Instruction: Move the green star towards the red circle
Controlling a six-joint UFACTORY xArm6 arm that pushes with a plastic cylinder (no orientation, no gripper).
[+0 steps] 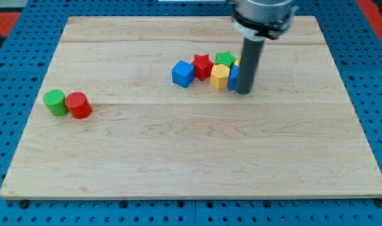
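The green star (pixel 225 59) sits in a cluster at the view's upper middle, behind a yellow hexagon block (pixel 220 76). The red circle (pixel 78 105) stands far off at the view's left, touching a green circle (pixel 54 102). My tip (pixel 243 92) rests on the board just right of the yellow hexagon and below-right of the green star. The rod hides part of a blue block (pixel 233 78) and a yellow block (pixel 237 63) behind it.
A red star (pixel 202 65) and a blue cube (pixel 183 73) lie left of the green star in the same cluster. The wooden board (pixel 191 157) sits on a blue perforated surface; its edges run near all sides of the view.
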